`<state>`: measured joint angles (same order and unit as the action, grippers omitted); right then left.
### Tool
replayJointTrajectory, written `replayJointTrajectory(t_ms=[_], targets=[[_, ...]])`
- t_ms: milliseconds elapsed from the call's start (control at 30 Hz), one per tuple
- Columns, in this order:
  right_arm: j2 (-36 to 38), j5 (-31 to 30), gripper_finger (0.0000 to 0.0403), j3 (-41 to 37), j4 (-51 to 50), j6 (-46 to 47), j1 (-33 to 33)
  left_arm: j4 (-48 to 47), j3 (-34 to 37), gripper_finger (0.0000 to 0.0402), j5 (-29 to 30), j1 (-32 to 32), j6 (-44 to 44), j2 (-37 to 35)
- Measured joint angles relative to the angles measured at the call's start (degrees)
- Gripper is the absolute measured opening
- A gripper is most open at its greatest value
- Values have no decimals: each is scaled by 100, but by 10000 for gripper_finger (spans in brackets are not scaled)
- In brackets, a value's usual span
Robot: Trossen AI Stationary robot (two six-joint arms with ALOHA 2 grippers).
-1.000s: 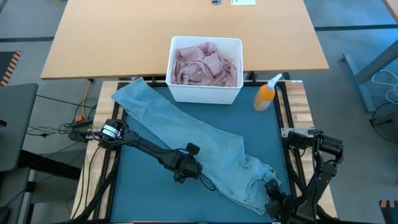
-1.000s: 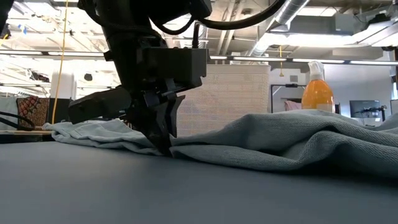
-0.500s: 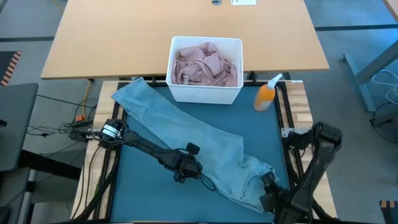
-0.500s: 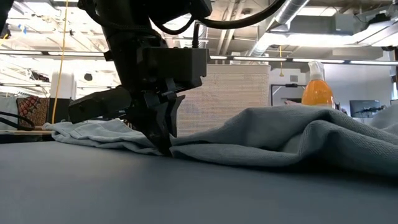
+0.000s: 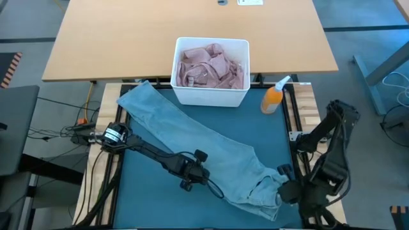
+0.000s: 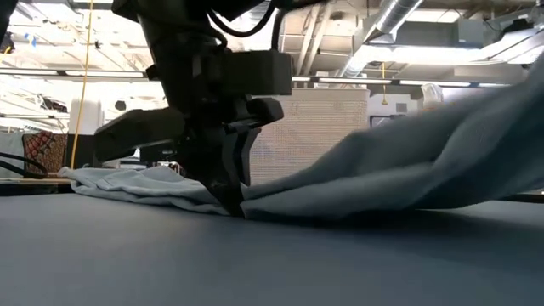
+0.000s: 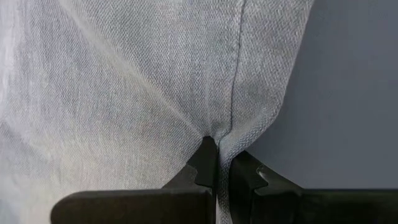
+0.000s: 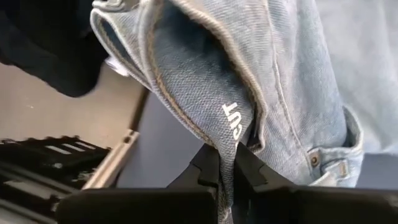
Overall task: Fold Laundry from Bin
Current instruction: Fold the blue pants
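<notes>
Light blue jeans (image 5: 198, 144) lie slantwise on the teal mat (image 5: 144, 201), legs toward the far left, waist at the near right. My left gripper (image 5: 192, 177) is shut on their near edge about midway along, down on the mat (image 6: 231, 202). My right gripper (image 5: 285, 190) is shut on the waist end, which is raised off the mat (image 6: 459, 140). Behind the mat stands the white bin (image 5: 211, 97), with pink laundry (image 5: 211, 66) in it. My left gripper pinches the jeans' side seam at the edge (image 7: 234, 134) between its two fingers, slanting steeply down onto it. There the cloth lies on the mat, puckered around the fingertips (image 7: 205, 163). My right gripper pinches the waistband's edge (image 8: 231, 123), by a white printed label, between its two fingers. The waist end is lifted clear of the mat and drapes around the fingers. A pocket with a rivet (image 8: 323, 158) hangs beside them.
An orange spray bottle (image 5: 273, 97) stands at the mat's far right corner, beside the bin. A wooden table (image 5: 115, 38) lies beyond the bin. Bare mat shows at the near left and the far right.
My right gripper has risen steeply at the near right with the jeans' waist end, turning as it went. That end now hangs off the mat, and in the low view it hides the orange bottle. The legs and the middle have stayed flat under my left gripper.
</notes>
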<state>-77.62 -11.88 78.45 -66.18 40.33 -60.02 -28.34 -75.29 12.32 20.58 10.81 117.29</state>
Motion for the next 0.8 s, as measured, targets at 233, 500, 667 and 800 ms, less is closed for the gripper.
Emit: replayJointTrajectory(t_ms=[233,500,667,800], targets=[[175,-66,28,634,-501,-149,-16,479,26,0,-123,15,527,-218],[173,-273,28,1281,-775,-455,-20,609,15,39,-181,156,811,-1099],[162,-330,28,1538,-960,-484,-20,-88,2,68,-449,219,482,-1834],[153,-343,28,1595,-1027,-500,-20,-615,20,77,-210,183,-5,-2157]])
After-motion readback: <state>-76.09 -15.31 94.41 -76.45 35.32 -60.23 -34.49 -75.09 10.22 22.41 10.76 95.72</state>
